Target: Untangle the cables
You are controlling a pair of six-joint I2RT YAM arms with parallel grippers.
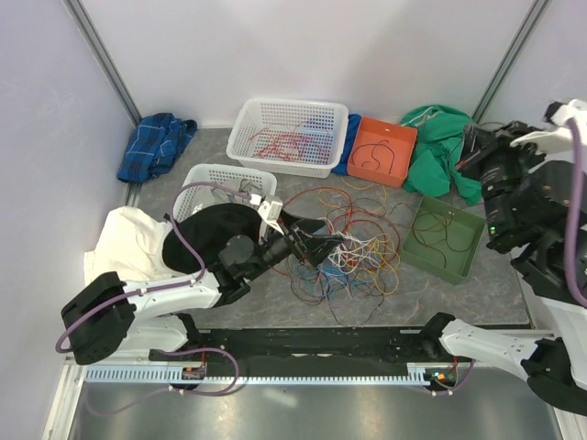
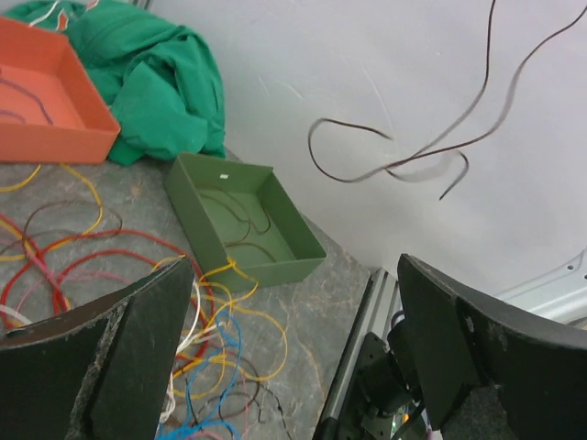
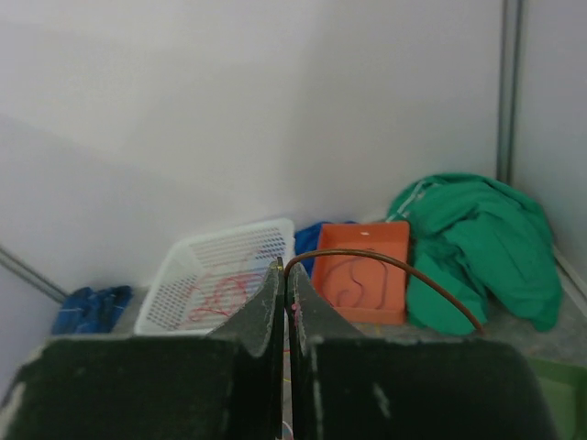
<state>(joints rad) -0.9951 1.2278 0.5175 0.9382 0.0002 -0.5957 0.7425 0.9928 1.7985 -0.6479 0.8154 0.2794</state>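
The cables lie in a loose tangle of red, orange, yellow, blue and white strands in the middle of the grey table. They also show in the left wrist view. My left gripper is open at the tangle's left side, its jaws wide apart with nothing between them. My right gripper is raised at the far right, near the green tray. It is shut on a thin brown cable, which curves away to the right. That cable hangs in the air in the left wrist view.
A white basket holding red wires stands at the back beside an orange tray with a wire in it. The green tray holds dark wires. A second white basket, a blue cloth, a green cloth and white and black cloths lie around.
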